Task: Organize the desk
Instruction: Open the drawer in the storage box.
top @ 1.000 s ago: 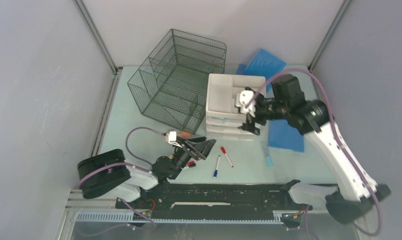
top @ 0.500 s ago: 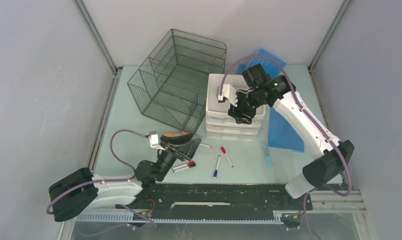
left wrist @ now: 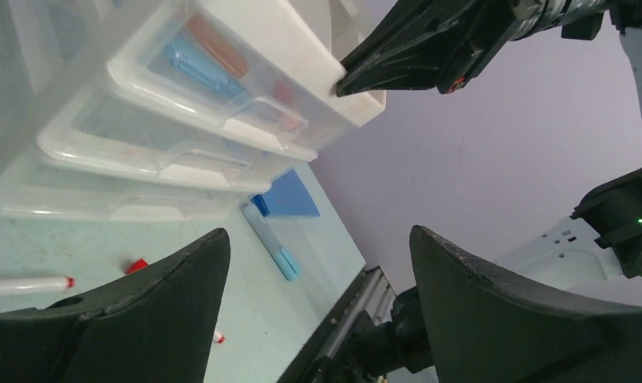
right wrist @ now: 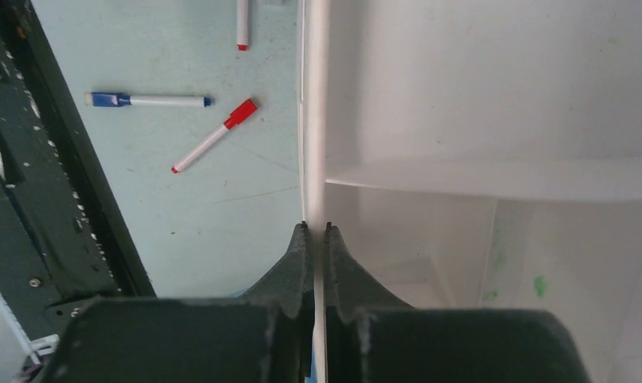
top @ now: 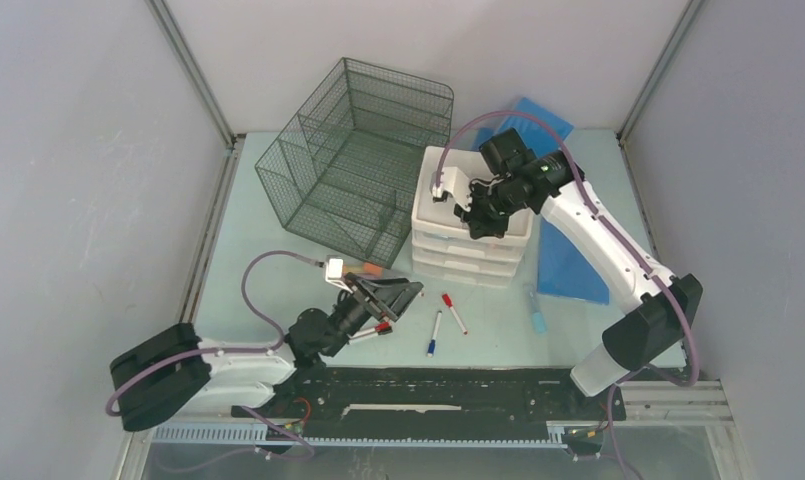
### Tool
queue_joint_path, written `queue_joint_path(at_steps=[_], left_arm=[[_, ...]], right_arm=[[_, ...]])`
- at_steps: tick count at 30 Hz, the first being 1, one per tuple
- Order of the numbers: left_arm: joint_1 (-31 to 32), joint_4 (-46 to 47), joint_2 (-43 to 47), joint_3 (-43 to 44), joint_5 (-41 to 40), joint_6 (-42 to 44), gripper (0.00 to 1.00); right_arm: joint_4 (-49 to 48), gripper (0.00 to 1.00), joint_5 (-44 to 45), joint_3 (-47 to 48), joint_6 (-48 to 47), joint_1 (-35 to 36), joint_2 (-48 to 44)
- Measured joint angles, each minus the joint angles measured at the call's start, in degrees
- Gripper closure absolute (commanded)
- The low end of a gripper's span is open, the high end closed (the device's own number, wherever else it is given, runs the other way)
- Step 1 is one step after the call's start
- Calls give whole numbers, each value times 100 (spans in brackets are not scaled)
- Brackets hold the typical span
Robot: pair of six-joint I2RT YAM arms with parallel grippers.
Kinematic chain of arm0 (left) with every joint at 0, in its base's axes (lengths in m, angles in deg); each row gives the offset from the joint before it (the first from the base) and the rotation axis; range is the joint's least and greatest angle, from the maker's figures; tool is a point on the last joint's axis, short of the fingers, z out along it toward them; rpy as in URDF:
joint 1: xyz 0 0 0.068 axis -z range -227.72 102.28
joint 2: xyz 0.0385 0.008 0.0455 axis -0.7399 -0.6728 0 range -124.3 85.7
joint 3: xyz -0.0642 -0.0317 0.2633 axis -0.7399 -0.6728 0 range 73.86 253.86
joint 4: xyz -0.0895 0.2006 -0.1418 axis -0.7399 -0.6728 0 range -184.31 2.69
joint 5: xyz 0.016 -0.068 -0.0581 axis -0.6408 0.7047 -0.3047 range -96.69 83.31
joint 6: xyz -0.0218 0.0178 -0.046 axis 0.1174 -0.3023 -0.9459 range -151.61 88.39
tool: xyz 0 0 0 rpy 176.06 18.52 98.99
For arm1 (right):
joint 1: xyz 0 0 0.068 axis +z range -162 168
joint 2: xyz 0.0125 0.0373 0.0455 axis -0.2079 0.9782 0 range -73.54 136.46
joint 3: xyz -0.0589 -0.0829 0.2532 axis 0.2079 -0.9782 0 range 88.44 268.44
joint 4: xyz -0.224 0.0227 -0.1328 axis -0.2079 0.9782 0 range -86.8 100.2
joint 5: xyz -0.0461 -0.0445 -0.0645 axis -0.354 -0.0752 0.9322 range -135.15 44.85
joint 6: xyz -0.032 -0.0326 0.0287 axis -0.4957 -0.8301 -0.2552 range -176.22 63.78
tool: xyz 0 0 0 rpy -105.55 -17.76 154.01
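Observation:
The pale green desk carries a white drawer unit. My right gripper reaches down from above it and is shut on the thin front wall of its open top tray. In the right wrist view the two jaws pinch that white wall between them. My left gripper hovers well above the desk at the front left, open and holding nothing. In the left wrist view its jaws stand wide apart, facing the drawer unit.
A dark wire-mesh organizer stands at the back left. A red marker, a blue marker and another marker lie in front of the drawers. A light blue pen and blue folders lie to the right.
My right gripper has swung left over the drawer unit and closed on the top tray's front wall. The left arm shifted a little near the markers, its jaws staying open.

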Motion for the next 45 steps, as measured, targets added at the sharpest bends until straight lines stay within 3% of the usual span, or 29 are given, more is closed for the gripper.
queue_joint_path(at_steps=[11, 24, 30, 37, 45], left_arm=[[-9, 1480, -2608, 968, 404, -1735, 5], [-9, 1742, -4094, 2024, -319, -2793, 14], [-42, 1766, -4273, 2253, -599, -2885, 25], [-177, 1799, -4760, 2653, -667, -3108, 27], [-262, 1821, -5056, 2916, -632, -3246, 49]], right_arm=[[-186, 100, -750, -20, 1307, -874, -284], [-448, 100, -1314, -4, 2186, -1088, -258], [-461, 100, -1429, 17, 2277, -1088, -214], [-472, 100, -1480, 48, 2304, -1088, -201], [-483, 100, -1423, 50, 2295, -1093, -173]])
